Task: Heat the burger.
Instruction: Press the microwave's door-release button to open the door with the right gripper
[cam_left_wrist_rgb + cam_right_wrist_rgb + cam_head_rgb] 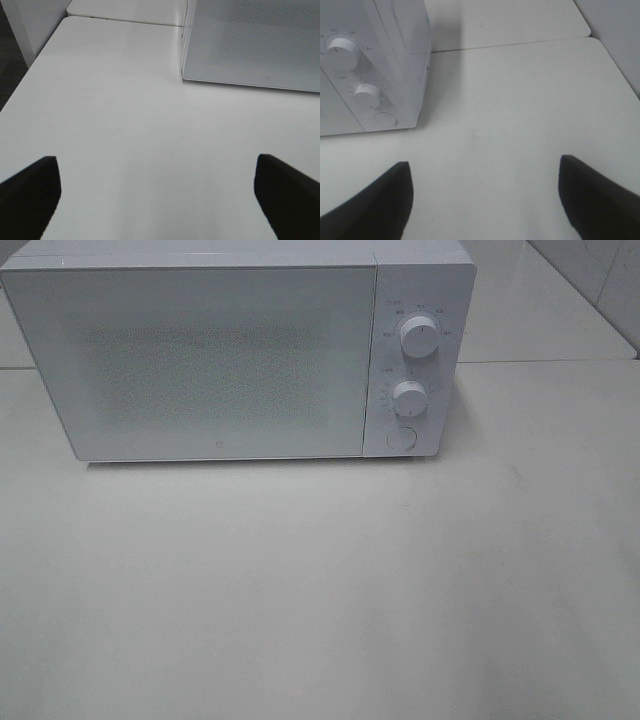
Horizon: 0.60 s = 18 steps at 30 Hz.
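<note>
The burger is out of view in all three views. A white microwave [220,350] stands at the back of the table with its door shut. Its door also shows in the left wrist view as the microwave [255,45], and its control side in the right wrist view as the microwave [375,65]. Neither arm shows in the exterior view. My left gripper [157,195] is open over bare table in front of the microwave's left corner. My right gripper [485,197] is open over bare table, to the right of the control panel. Nothing lies between either pair of fingers.
The microwave panel carries an upper knob [420,337], a lower knob [410,398] and a round button [401,437]. The white table [320,590] spreads in front. A seam between table tops [520,44] runs behind. The table's left edge [22,80] drops to a dark floor.
</note>
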### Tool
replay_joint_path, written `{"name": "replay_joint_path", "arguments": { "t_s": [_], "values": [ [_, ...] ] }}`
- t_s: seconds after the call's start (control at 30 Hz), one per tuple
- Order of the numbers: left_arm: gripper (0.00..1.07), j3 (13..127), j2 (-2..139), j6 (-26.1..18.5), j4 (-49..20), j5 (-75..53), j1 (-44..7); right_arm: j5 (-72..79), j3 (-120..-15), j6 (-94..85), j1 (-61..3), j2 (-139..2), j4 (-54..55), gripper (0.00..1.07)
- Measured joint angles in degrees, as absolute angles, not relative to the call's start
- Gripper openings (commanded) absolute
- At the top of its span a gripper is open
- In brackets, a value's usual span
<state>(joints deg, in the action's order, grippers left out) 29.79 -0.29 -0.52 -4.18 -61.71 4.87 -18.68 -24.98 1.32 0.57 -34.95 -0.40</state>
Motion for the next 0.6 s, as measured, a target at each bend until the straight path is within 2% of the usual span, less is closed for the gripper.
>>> {"name": "replay_joint_path", "arguments": {
  "t_s": [0.13, 0.47, 0.6],
  "values": [
    [0.98, 29.8, -0.3, -0.5, -4.2, -61.7, 4.9, -11.9, -23.1, 1.3, 0.6, -38.0, -0.4, 0.76],
    [0.98, 29.8, -0.3, -0.5, -4.2, -61.7, 4.9, 19.6, -16.3, 1.3, 0.6, -49.6, -0.4, 0.76],
    [0.98, 29.8, -0.3, -0.5, -4.2, -61.7, 4.9, 26.9, -15.2, 1.3, 0.6, -53.5, -0.4, 0.76]
  ]
}}
